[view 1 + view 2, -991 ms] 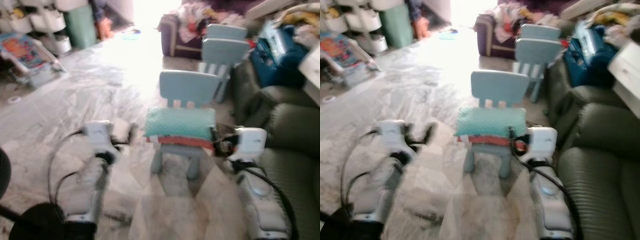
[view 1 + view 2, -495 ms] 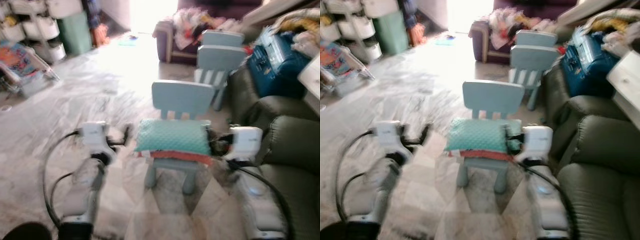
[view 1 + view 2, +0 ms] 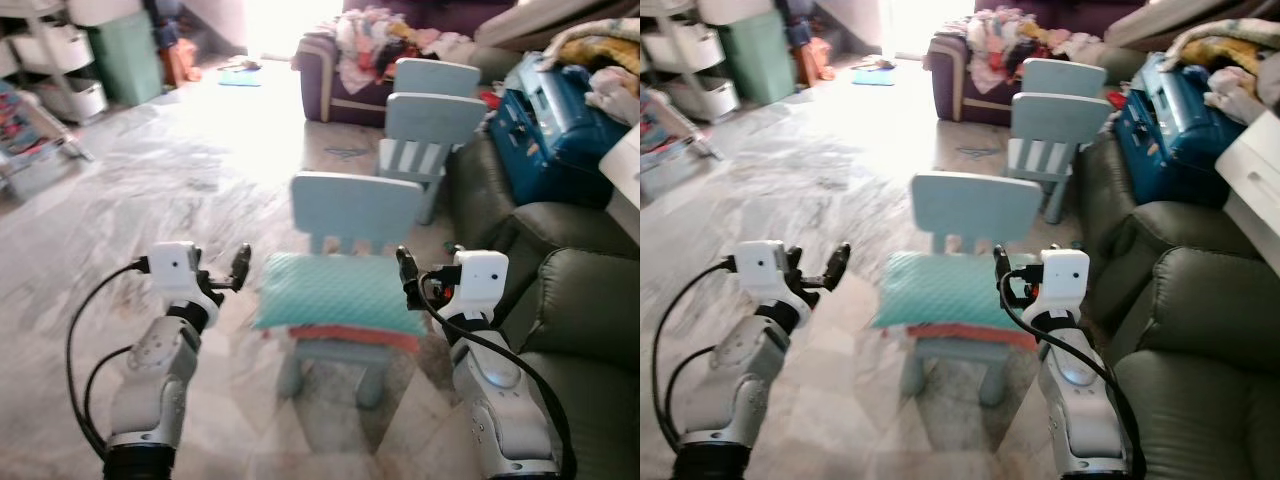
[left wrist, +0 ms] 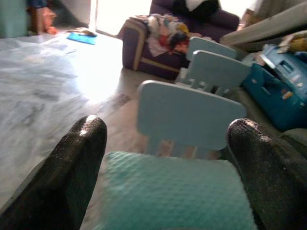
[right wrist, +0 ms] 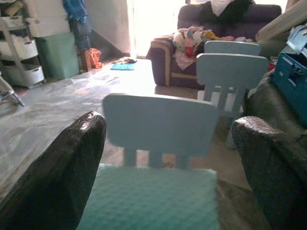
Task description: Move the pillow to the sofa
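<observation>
Flanking the pillow (image 3: 340, 293): left tool (image 3: 238, 268), right tool (image 3: 405, 272).

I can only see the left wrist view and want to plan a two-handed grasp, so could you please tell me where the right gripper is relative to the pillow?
Observer: The right gripper hovers open at the right end of the teal pillow, opposite the left gripper at the left end.
Operator: Thank you. Is anything lying underneath the pillow?
Observer: Yes, an orange-red cushion lies between it and the seat of the light blue child's chair.
Operator: And where is the sofa?
Observer: The dark green sofa is on the robot's right, right beside the chair.
</observation>
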### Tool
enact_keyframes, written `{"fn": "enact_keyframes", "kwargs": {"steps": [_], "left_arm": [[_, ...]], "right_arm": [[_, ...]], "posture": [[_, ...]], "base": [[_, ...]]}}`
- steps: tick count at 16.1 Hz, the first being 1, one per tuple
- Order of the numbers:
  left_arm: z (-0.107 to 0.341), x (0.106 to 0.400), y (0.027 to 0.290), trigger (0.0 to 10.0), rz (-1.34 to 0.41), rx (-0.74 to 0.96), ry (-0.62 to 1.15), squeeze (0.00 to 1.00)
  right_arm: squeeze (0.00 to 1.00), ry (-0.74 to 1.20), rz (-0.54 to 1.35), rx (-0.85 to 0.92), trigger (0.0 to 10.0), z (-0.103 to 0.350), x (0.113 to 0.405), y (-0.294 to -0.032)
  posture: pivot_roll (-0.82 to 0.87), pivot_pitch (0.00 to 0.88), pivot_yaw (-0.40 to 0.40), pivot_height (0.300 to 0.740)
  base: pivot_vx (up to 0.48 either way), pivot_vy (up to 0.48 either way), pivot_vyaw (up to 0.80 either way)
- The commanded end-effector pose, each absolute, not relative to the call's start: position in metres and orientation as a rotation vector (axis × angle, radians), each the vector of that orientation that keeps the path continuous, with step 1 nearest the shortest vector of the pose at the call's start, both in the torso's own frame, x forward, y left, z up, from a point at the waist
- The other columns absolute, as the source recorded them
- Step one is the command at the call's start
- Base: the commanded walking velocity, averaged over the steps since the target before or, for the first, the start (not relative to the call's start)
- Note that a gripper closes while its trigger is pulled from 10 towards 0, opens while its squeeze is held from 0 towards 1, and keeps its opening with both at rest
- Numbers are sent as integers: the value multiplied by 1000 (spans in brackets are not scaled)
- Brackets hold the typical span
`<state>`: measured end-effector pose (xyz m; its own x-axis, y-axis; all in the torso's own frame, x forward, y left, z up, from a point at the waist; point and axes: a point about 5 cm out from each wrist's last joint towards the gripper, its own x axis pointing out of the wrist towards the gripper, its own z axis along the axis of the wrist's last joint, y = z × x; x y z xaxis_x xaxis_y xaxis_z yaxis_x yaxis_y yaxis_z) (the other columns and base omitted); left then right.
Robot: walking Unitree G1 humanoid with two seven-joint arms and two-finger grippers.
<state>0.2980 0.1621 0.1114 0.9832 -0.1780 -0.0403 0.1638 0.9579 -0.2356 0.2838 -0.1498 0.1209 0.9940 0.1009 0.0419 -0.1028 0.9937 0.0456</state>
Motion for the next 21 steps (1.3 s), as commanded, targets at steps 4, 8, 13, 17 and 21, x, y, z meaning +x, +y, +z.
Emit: {"fn": "enact_keyframes", "kwargs": {"steps": [4,8,13,17,21], "left_arm": [[111,298,154,10000,-200,-238,65,0],[105,300,152,10000,-180,-210,124,0],[107,304,155,10000,-145,-204,118,0],[108,305,156,10000,-107,-191,118,0],[105,307,156,10000,-98,-180,151,0]], "right_arm": [[0,-40,71,36,10000,123,284,-160],[0,-35,71,39,10000,122,285,-160],[0,-21,66,45,10000,121,285,-160],[0,-14,65,44,10000,120,284,-160],[0,-19,68,46,10000,120,284,-160]], "posture": [[-64,16,-34,740],[-62,14,-36,740],[-64,20,-34,740],[-65,24,-37,740],[-64,26,-39,740]], "base": [[445,0,0],[213,0,0],[0,0,-640],[0,0,-800],[0,0,-547]]}}
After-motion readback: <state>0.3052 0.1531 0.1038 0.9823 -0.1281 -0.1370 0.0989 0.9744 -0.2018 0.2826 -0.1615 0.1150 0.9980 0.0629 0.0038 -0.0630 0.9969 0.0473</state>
